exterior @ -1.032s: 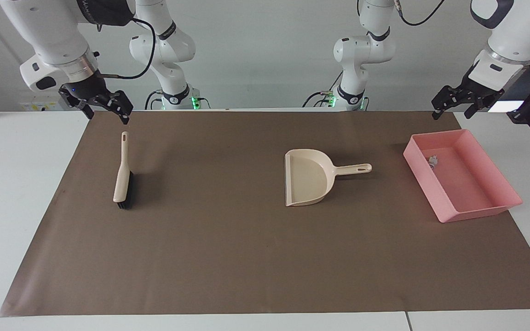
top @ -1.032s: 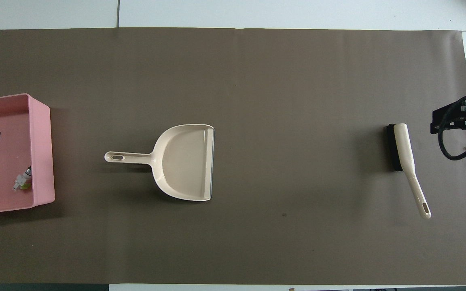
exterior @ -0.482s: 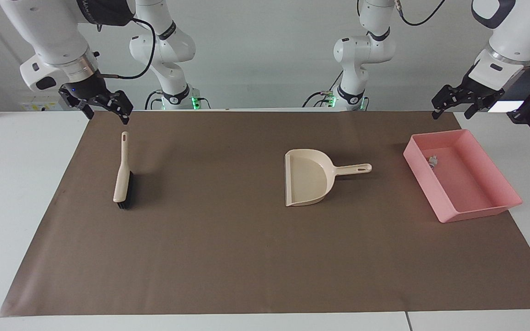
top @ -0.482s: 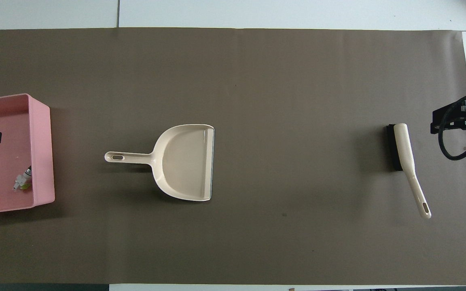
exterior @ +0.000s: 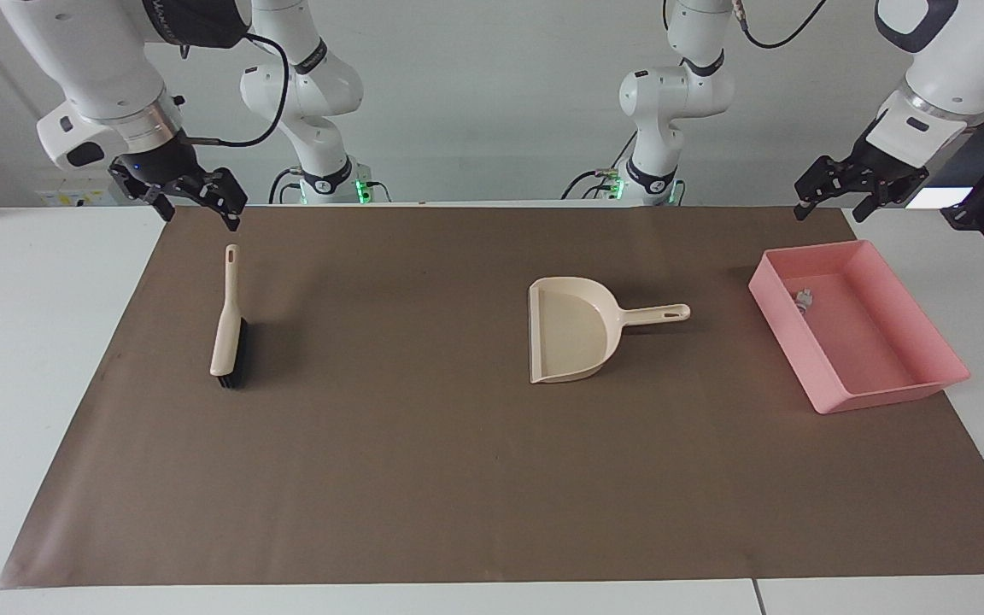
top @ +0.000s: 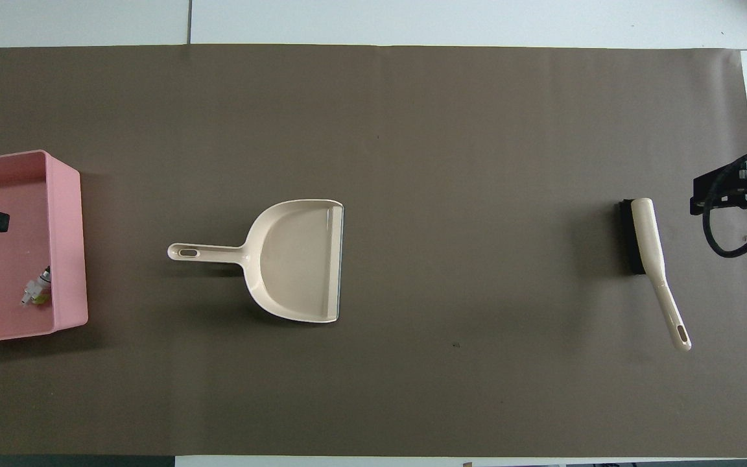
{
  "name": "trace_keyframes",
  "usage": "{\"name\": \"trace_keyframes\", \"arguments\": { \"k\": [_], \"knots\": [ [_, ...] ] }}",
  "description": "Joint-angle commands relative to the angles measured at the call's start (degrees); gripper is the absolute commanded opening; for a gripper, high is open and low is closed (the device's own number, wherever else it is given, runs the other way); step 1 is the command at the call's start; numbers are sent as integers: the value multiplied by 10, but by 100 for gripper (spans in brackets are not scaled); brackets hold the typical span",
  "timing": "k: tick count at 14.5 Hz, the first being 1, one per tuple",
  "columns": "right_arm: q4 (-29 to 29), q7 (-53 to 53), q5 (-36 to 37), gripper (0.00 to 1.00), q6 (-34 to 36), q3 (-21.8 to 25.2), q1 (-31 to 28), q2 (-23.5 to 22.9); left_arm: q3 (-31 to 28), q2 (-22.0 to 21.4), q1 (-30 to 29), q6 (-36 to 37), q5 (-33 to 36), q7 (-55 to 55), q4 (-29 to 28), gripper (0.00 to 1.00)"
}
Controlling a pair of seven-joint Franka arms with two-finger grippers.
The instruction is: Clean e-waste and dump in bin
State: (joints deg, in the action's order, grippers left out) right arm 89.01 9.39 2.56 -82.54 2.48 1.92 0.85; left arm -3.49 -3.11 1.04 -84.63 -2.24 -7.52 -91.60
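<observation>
left gripper [exterior: 829, 190]: empty, fingers spread, hanging in the air over the bin.
right gripper [exterior: 193, 198]: you have it open too, nothing held, raised near the brush's bristle end.
e-waste [top: 36, 288]: already in the bin, lying on the floor by its inner wall, in the end nearer the robots.
bin [exterior: 919, 393]: at the left arm's end of the table, long axis running near-to-far, slightly skewed.
dustpan [exterior: 573, 337]: mid-mat, looks empty, handle pointing toward the bin, mouth toward the brush.
brush [exterior: 227, 329]: flat on the mat at the right arm's end, handle tip toward the robots, bristles away.
key relation: scrap is directly under the left arm's reach; the right arm is well apart from it.
judgement: dump looks done; you likely only need to retract.
</observation>
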Motion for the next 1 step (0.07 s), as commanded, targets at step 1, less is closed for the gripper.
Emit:
{"name": "trace_keyframes", "arguments": {
  "k": [1],
  "knots": [
    [14, -10, -12, 100, -8, -1, -8, 13, 8, -2, -9, 9, -5, -12, -2, 98]
  ]
}}
